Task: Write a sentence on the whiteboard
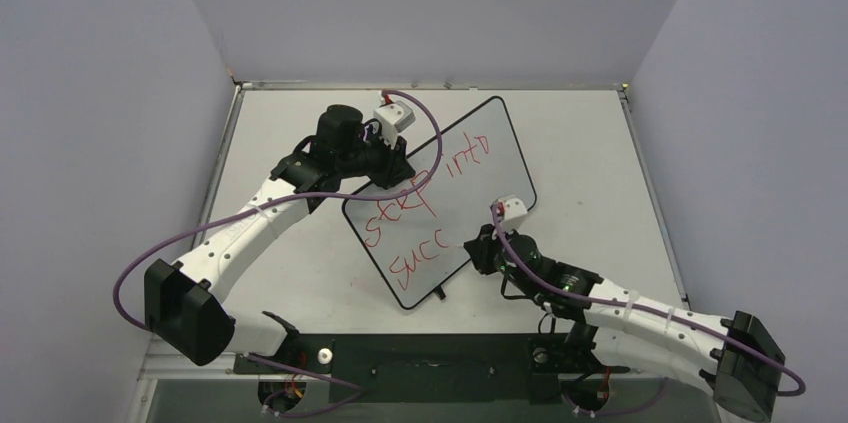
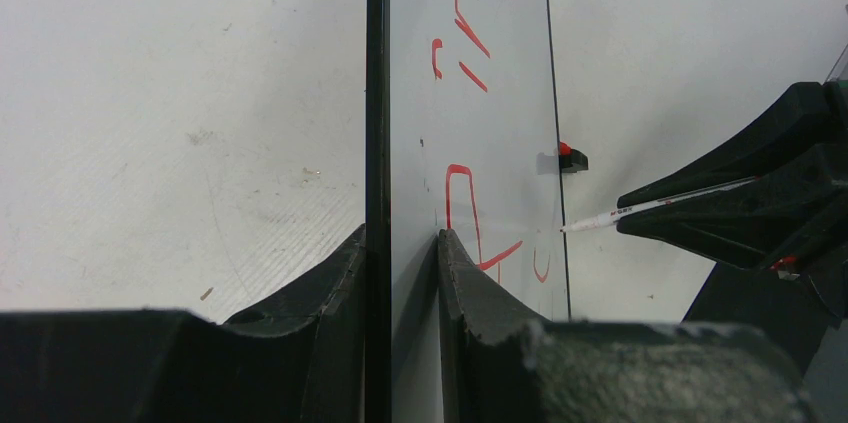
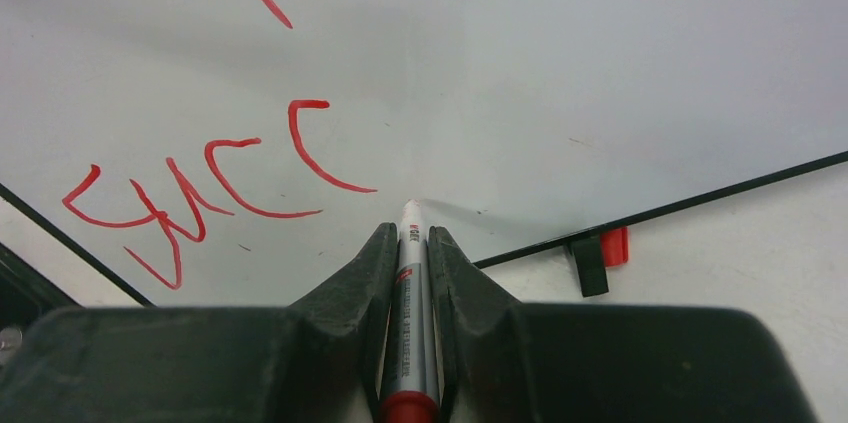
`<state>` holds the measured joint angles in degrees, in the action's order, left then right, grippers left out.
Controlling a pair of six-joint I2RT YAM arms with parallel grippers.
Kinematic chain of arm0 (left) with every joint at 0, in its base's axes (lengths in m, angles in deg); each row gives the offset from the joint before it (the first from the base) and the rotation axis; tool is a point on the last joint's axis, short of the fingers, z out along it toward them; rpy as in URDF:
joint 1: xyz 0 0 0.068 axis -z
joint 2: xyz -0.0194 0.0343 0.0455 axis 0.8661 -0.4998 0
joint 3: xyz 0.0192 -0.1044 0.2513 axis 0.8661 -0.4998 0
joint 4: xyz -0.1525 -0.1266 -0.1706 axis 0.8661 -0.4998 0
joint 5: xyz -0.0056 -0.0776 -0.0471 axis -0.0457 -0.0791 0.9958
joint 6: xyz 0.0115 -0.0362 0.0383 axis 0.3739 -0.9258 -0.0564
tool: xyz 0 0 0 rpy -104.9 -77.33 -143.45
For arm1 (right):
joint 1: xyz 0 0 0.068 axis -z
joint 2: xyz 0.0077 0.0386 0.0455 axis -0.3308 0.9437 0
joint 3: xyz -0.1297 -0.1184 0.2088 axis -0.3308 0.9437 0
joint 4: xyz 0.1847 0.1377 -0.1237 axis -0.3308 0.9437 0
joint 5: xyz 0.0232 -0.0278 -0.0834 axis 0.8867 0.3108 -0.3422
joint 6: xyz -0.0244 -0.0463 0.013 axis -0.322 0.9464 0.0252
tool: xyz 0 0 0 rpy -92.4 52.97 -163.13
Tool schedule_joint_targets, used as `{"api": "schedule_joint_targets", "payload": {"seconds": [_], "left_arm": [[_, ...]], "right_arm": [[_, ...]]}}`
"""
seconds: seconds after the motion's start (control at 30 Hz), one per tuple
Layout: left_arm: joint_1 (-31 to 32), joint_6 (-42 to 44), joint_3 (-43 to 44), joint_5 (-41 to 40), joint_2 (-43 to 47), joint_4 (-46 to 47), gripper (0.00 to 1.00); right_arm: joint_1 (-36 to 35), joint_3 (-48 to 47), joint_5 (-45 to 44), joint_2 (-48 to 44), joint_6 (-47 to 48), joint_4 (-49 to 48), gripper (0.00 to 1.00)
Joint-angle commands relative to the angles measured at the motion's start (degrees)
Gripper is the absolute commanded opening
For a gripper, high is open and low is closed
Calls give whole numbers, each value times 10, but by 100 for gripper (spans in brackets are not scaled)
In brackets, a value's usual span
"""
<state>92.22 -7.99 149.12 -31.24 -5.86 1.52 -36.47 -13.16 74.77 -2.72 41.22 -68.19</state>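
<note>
The whiteboard (image 1: pixel 470 168) lies tilted on the table, with a thin black frame. Red lettering (image 1: pixel 400 208) on it reads "step into" above "succ" (image 3: pixel 215 193). My left gripper (image 1: pixel 385 158) is shut on the board's far-left edge (image 2: pixel 378 143), one finger on each face. My right gripper (image 1: pixel 478 246) is shut on a silver marker with a red end (image 3: pixel 408 313). Its white tip (image 3: pixel 410 208) moves slightly off the board surface just right of the last "c". The marker also shows in the left wrist view (image 2: pixel 640 208), at the board's edge.
The pale grey tabletop (image 1: pixel 590 153) surrounds the board. A black foot with a red part (image 3: pixel 597 255) sticks out from the board's near edge. Purple cables run along both arms. Grey walls enclose the table on three sides.
</note>
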Motion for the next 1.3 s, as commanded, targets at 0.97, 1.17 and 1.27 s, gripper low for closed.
{"api": "schedule_joint_targets", "payload": {"seconds": [0.97, 1.17, 1.27], "left_arm": [[4, 42, 2, -24, 15, 49, 0], [4, 42, 3, -23, 13, 49, 0], [4, 42, 2, -23, 12, 49, 0]], "right_arm": [[3, -80, 5, 25, 29, -4, 0], [3, -74, 2, 34, 29, -15, 0], [4, -70, 0, 41, 27, -20, 0]]}}
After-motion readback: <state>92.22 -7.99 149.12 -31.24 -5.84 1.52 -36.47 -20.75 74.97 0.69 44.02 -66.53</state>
